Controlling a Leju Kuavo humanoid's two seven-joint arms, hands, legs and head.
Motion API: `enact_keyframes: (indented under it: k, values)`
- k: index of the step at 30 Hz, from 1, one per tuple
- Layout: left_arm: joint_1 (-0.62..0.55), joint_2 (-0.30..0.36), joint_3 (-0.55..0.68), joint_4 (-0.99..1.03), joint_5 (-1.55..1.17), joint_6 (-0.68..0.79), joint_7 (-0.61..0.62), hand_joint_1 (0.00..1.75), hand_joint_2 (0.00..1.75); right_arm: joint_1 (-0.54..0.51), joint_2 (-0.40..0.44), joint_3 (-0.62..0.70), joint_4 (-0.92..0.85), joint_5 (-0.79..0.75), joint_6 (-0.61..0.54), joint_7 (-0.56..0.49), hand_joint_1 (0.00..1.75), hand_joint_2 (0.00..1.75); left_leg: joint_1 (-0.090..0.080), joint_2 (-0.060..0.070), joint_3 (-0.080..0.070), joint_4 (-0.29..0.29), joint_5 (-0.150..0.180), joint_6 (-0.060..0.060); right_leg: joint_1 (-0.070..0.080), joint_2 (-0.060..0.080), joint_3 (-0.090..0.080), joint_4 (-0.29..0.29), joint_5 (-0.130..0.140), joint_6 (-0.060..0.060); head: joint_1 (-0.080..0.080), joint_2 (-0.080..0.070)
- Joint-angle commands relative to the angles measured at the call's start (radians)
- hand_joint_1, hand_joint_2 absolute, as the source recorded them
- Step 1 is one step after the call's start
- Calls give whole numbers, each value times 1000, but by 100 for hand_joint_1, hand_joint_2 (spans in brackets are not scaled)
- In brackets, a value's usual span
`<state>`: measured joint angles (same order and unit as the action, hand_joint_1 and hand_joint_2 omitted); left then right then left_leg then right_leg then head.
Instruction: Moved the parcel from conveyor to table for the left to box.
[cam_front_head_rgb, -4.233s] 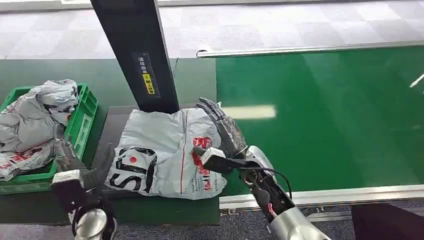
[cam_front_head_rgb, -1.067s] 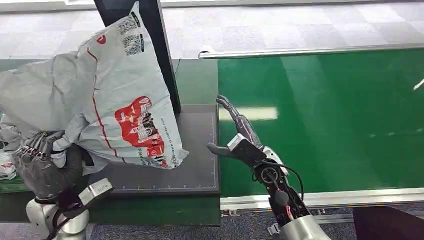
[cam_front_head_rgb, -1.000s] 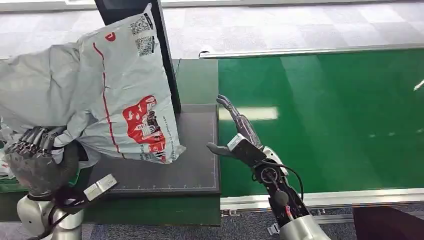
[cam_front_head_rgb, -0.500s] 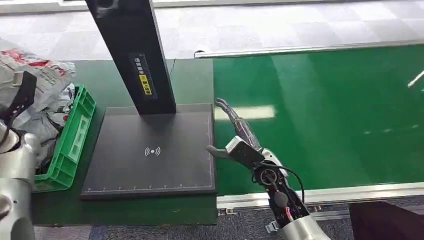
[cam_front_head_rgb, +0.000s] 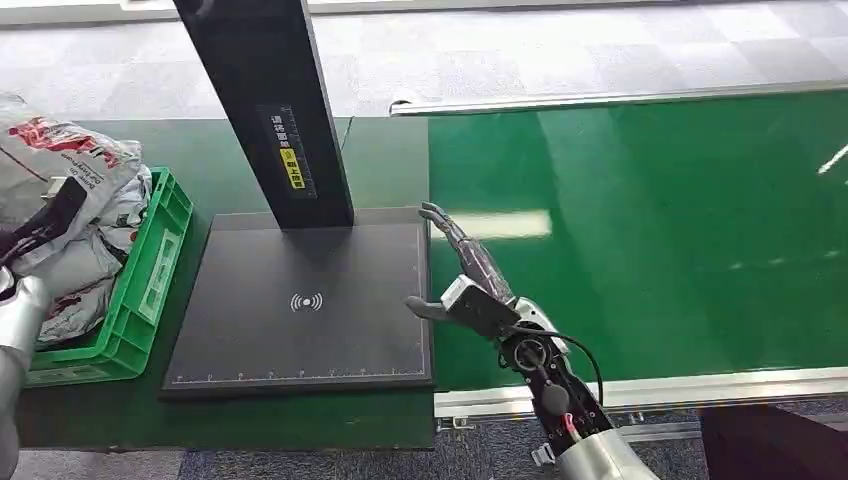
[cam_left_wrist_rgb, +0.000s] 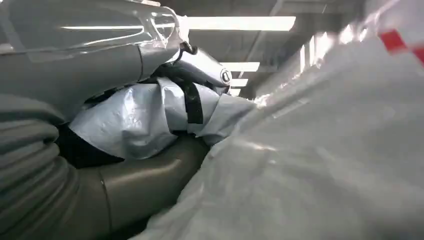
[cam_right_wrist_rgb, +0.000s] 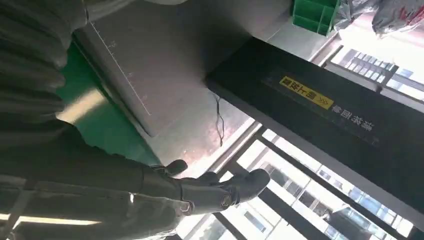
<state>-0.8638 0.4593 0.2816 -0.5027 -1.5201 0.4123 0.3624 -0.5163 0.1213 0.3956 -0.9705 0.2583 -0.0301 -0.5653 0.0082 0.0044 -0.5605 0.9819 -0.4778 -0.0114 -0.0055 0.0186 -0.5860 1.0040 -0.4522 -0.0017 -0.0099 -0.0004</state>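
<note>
The grey plastic parcel (cam_front_head_rgb: 62, 158) with red print hangs at the far left, over the green crate (cam_front_head_rgb: 152, 288). My left hand (cam_left_wrist_rgb: 131, 184) grips a bunched fold of the parcel (cam_left_wrist_rgb: 134, 120); in the head view the bag hides the hand, leaving the silver forearm (cam_front_head_rgb: 14, 318) visible. My right hand (cam_front_head_rgb: 466, 278) hovers open with fingers stretched out, over the seam between the black scanner pad (cam_front_head_rgb: 300, 335) and the green conveyor belt (cam_front_head_rgb: 650, 220). It holds nothing.
Several other grey parcels (cam_front_head_rgb: 85, 275) lie in the crate. A black post (cam_front_head_rgb: 268, 100) rises from the back of the pad. The conveyor's metal rail (cam_front_head_rgb: 650, 385) runs along its near edge.
My left hand carried the parcel from above the pad leftward to over the crate, leaving the pad bare. The right hand drifted slightly toward the pad.
</note>
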Motion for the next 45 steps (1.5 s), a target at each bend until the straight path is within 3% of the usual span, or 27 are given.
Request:
enact_keyframes:
  k: [1,5,9,19,20,21,23,24,25,27,28,34,37,45]
  values:
    - [-50,-13,74,173,49,-238,4,175,175,-97,30,29,150,14,12,5,0,175,0,0,1,-1,0,0,0,-1,1,0,0,0,0,0]
    - [-54,-1,49,214,54,-478,-18,175,175,-103,34,29,166,21,13,8,0,175,0,-1,2,-1,1,0,0,-2,2,0,0,0,0,0]
    - [-38,4,9,227,35,-601,-59,175,175,-104,44,28,170,28,13,6,0,175,-1,-1,4,-3,1,0,-1,-2,4,-2,0,0,0,0]
    - [-68,-17,-67,202,11,-606,-89,175,175,-91,33,17,133,42,8,25,0,175,-2,-4,8,-1,1,0,-1,-4,8,0,0,0,0,0]
    - [-73,-23,-66,199,14,-591,-84,56,175,-88,33,15,130,42,10,25,0,175,-1,-5,7,-2,3,0,-1,-6,7,-2,1,0,0,0]
    - [-66,-34,-49,177,39,-498,-57,0,175,-82,31,15,119,46,13,31,0,175,-1,-6,6,-3,3,0,-1,-7,8,-2,1,0,0,0]
    - [-65,-52,-37,167,63,-375,-53,0,175,-65,24,13,94,47,17,35,0,175,-1,-7,7,-2,3,0,-1,-8,9,-1,0,0,0,0]
    - [-52,-65,-20,144,89,-270,-77,0,0,-52,18,14,80,48,18,38,0,175,-1,-8,7,-2,3,0,-1,-9,9,-2,0,0,0,0]
    - [-38,-70,-34,118,85,-155,-91,0,0,-37,12,14,61,48,19,37,0,175,-1,-8,8,-2,3,0,-1,-9,9,-1,0,0,0,0]
    - [-25,-70,-68,94,67,-58,-107,0,0,-18,5,14,39,50,17,39,0,175,-1,-9,7,-1,2,0,0,-9,9,-1,0,0,1,0]
    - [-22,-74,-67,70,76,-32,-126,0,175,-10,1,15,30,51,16,39,0,175,0,-10,7,-2,3,0,0,-11,9,-2,0,0,0,0]
    - [17,-82,-84,-54,103,103,-173,0,175,-13,-3,16,20,48,11,41,0,175,-1,-8,4,-1,2,0,0,-9,6,-1,-1,0,0,0]
    - [76,-39,-143,-110,-12,236,-104,0,175,-25,8,22,33,42,5,40,0,175,-1,-5,3,-1,2,0,-1,-6,4,-1,0,0,0,0]
    - [122,-36,-104,-228,-44,286,-141,0,175,-34,2,36,43,28,-1,33,0,175,0,-4,1,0,1,0,0,-5,2,0,0,0,0,0]
